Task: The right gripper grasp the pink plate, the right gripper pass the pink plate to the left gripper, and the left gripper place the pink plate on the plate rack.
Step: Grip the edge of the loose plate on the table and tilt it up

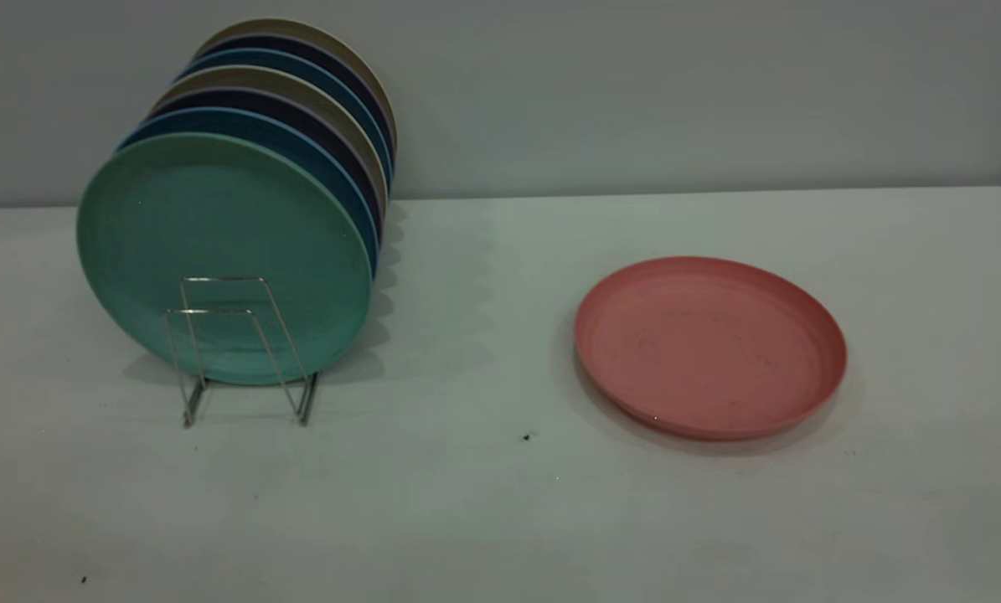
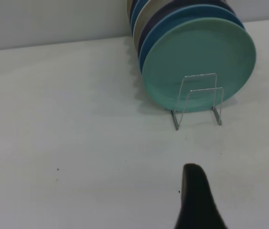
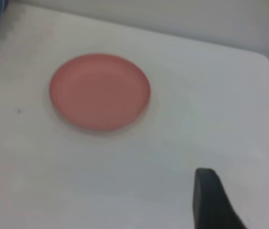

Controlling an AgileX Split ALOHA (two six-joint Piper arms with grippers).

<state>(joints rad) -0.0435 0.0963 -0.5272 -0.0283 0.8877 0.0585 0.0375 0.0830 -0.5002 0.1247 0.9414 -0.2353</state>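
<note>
Seven or so upright plates packed in the plate rack (image 1: 245, 347), teal-green plate (image 1: 224, 251) foremost, two wire loops free before it. Pink plate (image 1: 709, 345) flat on the table (image 1: 483, 502), well apart to the right, unobstructed. Right gripper (image 3: 242, 200) spread above the table; left gripper (image 2: 199, 200) one finger only, open

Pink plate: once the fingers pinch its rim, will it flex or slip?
The pink plate looks like thin matte plastic, so it is probably light and fairly stiff. It lies flat on the table with a low rim, which gives little grip; it may slide.
</note>
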